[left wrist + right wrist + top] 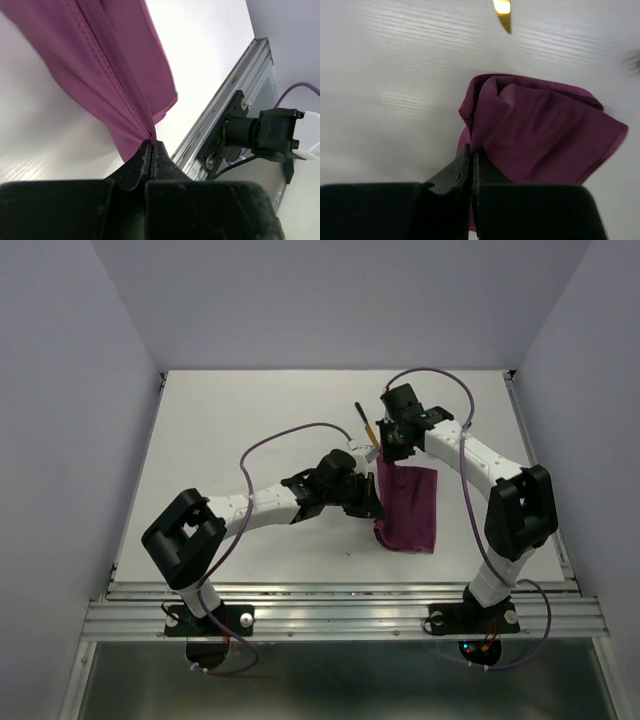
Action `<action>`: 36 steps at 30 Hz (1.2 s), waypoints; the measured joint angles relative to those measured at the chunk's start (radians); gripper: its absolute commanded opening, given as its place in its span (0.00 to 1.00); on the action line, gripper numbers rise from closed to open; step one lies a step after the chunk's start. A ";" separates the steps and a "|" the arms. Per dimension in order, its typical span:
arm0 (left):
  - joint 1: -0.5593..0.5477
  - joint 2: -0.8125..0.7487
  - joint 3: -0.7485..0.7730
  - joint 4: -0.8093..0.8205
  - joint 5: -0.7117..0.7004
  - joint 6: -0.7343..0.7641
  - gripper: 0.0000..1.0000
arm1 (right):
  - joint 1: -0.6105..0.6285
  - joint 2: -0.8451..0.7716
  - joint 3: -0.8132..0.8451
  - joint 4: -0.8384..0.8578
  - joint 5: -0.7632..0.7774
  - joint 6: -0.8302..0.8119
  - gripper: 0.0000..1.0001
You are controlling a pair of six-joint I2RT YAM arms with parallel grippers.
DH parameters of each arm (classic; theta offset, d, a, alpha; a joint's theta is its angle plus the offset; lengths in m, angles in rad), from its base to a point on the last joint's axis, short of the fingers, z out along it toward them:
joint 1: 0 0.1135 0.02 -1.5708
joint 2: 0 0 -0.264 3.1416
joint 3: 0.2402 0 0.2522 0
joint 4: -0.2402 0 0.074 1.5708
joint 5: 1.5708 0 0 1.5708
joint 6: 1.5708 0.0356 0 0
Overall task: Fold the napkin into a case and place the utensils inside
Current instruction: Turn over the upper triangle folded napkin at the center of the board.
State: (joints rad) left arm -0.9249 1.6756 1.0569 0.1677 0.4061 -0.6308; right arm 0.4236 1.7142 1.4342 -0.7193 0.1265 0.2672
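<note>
The purple napkin (pixel 408 508) hung in the air from both grippers, a bit right of the middle of the table (pixel 220 440); the left gripper (pixel 151 145) was pinched tight on its left edge; the right gripper (pixel 471 150) was pinched tight on its far left corner; a knife (pixel 366 424) with a gold blade lay just behind the cloth.
</note>
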 measured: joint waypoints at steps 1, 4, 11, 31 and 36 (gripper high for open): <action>0.005 -0.010 -0.026 0.018 -0.004 -0.004 0.00 | 0.010 0.025 0.013 0.008 -0.018 0.000 0.01; 0.024 -0.061 -0.103 0.055 -0.019 -0.016 0.00 | 0.047 0.089 0.047 0.039 -0.076 0.001 0.01; 0.083 -0.144 -0.253 0.126 -0.039 -0.021 0.00 | 0.084 0.161 0.093 0.090 -0.141 0.007 0.01; 0.122 -0.173 -0.458 0.252 -0.076 0.002 0.00 | 0.184 0.346 0.183 0.115 -0.158 0.055 0.01; 0.122 -0.173 -0.476 0.252 -0.087 -0.003 0.50 | 0.214 0.377 0.197 0.130 -0.148 0.077 0.42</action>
State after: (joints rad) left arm -0.8032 1.5024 0.5812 0.4198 0.3195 -0.6334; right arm 0.6376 2.0914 1.6314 -0.5892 -0.0216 0.3439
